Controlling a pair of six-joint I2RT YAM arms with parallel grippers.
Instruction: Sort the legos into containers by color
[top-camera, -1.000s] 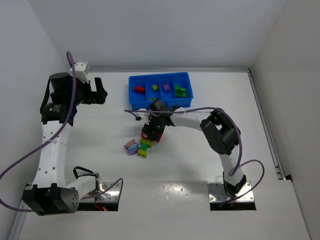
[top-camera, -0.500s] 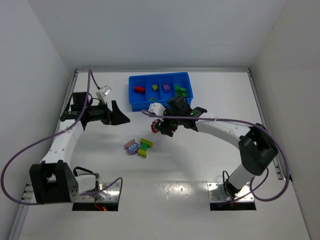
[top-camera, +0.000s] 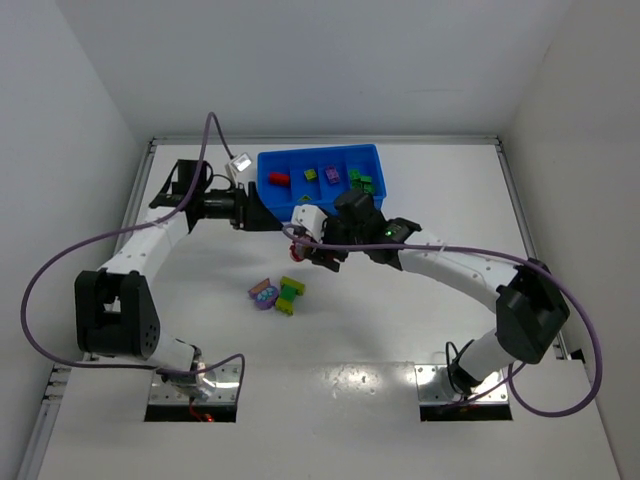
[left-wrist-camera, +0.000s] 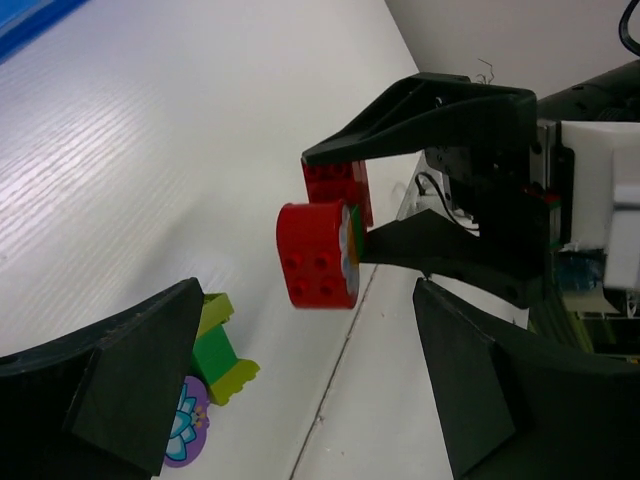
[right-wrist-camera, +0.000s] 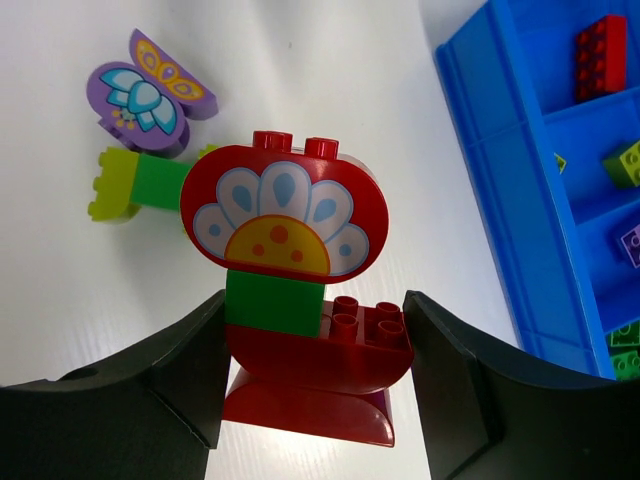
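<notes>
I note right fingers (right-wrist-camera: 140, 400) gripping the raised red-and-green plastic brick cluster (right-wrist-camera: 290, 240); open left fingers (left-wrist-camera: 110, 390) have arrived, presumably to split it.

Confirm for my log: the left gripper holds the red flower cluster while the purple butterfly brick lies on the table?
No, the right gripper holds the red flower cluster, per the right wrist view; the purple butterfly brick is on the table.

A white table (top-camera: 380, 330) carries everything. Plain white walls (top-camera: 320, 60) rise at the table's far, left and right sides. A metal strip (top-camera: 528, 245) lines the table's right edge, a second strip (top-camera: 420, 139) its far edge.
</notes>
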